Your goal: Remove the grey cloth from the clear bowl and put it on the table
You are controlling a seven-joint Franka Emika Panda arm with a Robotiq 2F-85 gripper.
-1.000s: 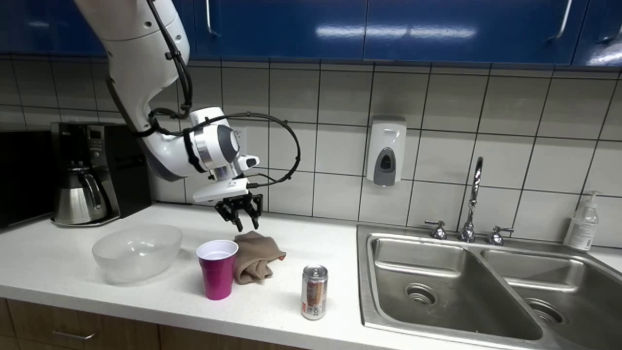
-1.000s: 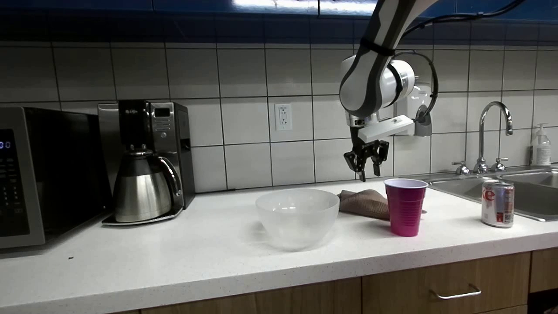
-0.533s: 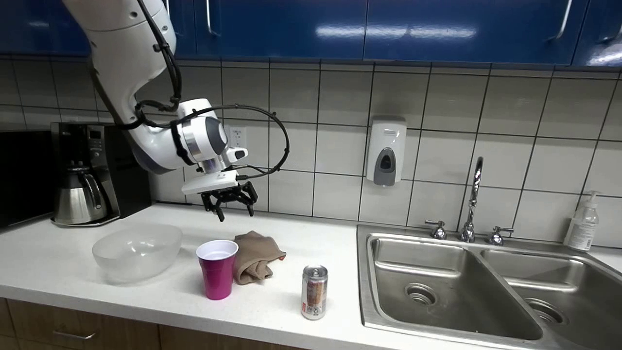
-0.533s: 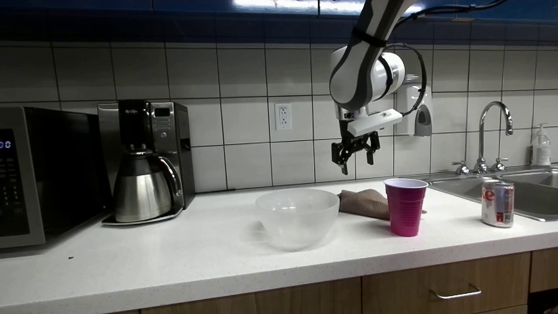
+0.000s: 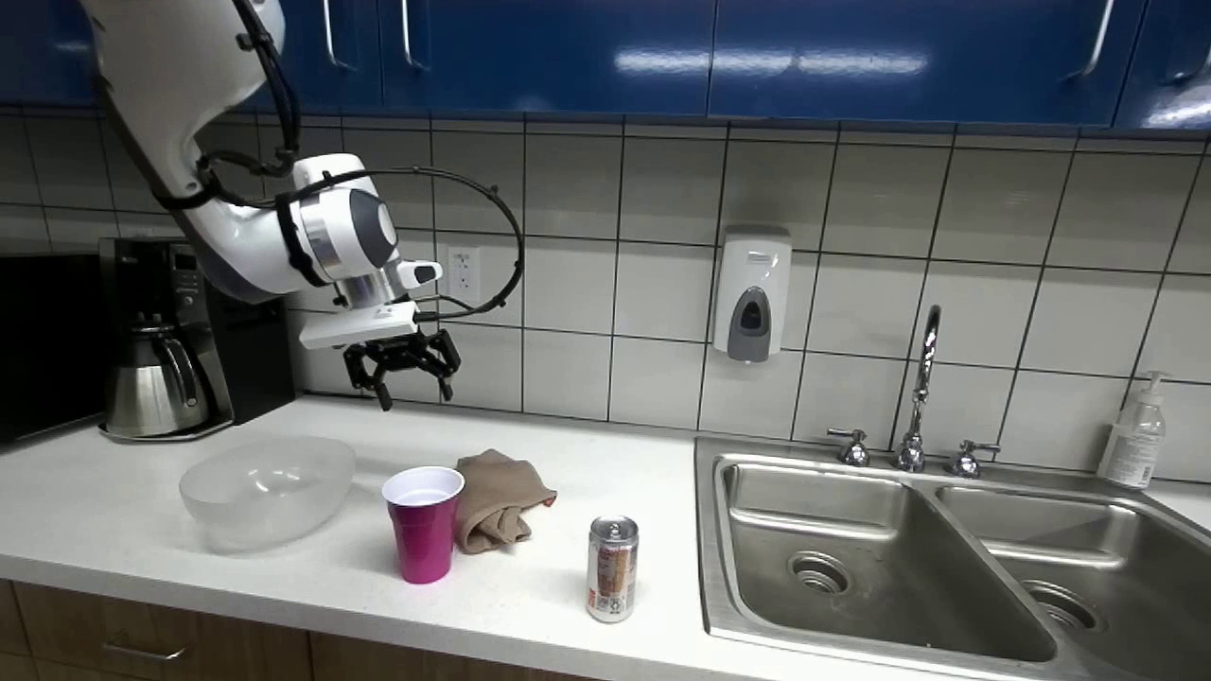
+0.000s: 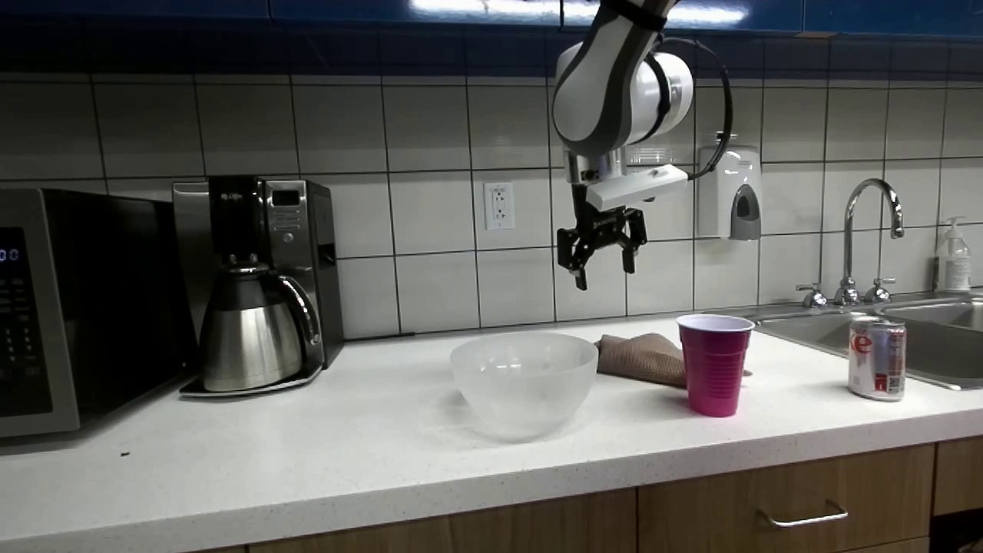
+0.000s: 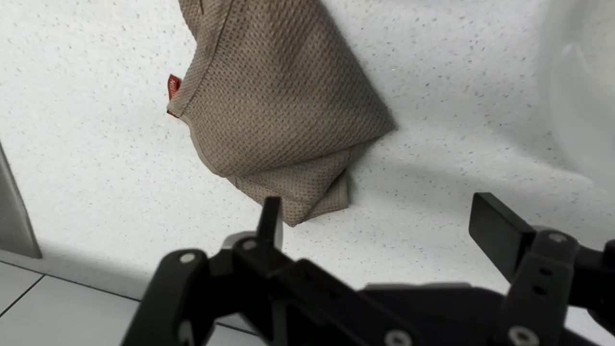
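The grey cloth (image 5: pixel 501 497), brownish in this light, lies crumpled on the white countertop (image 5: pixel 605 454), outside the bowl. Its small red tag shows in the wrist view, where the cloth (image 7: pixel 283 96) fills the upper middle. The clear bowl (image 6: pixel 524 392) stands upright with nothing visible inside; part of the bowl (image 7: pixel 591 105) shows at the right edge of the wrist view. My gripper (image 5: pixel 416 399) hangs in the air well above the counter, behind the bowl and cup. Its jaws are spread wide with nothing between them, and the gripper (image 6: pixel 605 278) is apart from the cloth.
A magenta cup (image 5: pixel 425 530) stands right beside the cloth. A soda can (image 5: pixel 612 569) stands nearer the sink (image 5: pixel 711 530). A coffee maker (image 6: pixel 257 284) and a microwave (image 6: pixel 100 307) occupy the far side beyond the bowl. The tiled wall (image 6: pixel 430 284) rises behind the arm.
My gripper has risen and moved toward the coffee maker side, away from the cloth. Its jaws have spread wider than a second ago. Cloth, bowl, cup and can have stayed put.
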